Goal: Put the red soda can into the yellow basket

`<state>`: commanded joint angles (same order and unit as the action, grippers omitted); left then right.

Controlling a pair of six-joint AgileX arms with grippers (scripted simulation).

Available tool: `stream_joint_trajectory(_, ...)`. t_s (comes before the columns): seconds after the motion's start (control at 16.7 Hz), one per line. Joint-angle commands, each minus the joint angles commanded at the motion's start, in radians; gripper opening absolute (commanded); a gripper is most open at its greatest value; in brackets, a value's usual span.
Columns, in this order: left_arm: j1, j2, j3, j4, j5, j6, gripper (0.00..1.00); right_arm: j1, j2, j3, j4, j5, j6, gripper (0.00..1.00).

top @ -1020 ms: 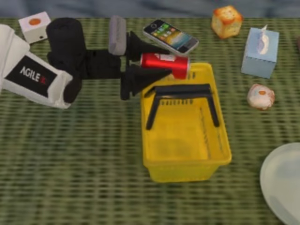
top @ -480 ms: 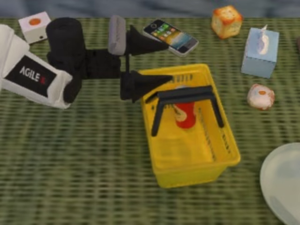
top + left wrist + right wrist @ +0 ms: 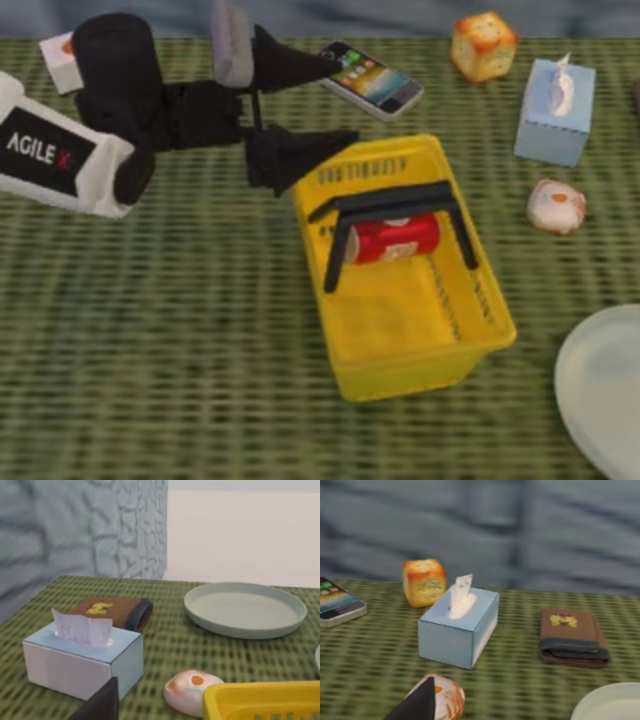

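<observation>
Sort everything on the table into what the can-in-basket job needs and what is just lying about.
Belongs to the job:
red soda can, on its side inside the basket
yellow basket
left pincer, open, by the basket's far-left corner

Just lying about:
phone
tissue box
orange cube
round bun-like item
pale plate
brown wallet
small white box

Green woven tabletop (image 3: 150, 340), grey-blue wall (image 3: 520, 535) behind

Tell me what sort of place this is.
Probably a staged tabletop test scene, not a real room: a green woven mat scattered with unrelated household items, such as a smartphone and tissue box, beside a yellow basket.
</observation>
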<state>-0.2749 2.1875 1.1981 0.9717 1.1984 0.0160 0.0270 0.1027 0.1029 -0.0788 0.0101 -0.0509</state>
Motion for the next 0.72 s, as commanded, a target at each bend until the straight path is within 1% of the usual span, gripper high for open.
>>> stream_joint_trajectory(0.12, 0.025, -0.114, -0.042, -0.048, -0.069, -0.024, 1.00, 0.033, 0.114, 0.113, -0.085, 0.005, -0.056, 1.00)
stream_joint_trajectory(0.3, 0.071, -0.353, -0.134, -0.147, -0.204, -0.066, 1.00, 0.107, 0.352, 0.346, -0.257, 0.007, -0.172, 1.00)
stream_joint_trajectory(0.48, 0.121, -0.655, -0.267, -0.276, -0.365, -0.105, 1.00, 0.200, 0.644, 0.633, -0.464, 0.005, -0.312, 1.00)
stream_joint_trajectory(0.72, 0.185, -1.101, -0.508, -0.484, -0.607, -0.132, 1.00, 0.342, 1.088, 1.069, -0.771, -0.002, -0.522, 1.00)
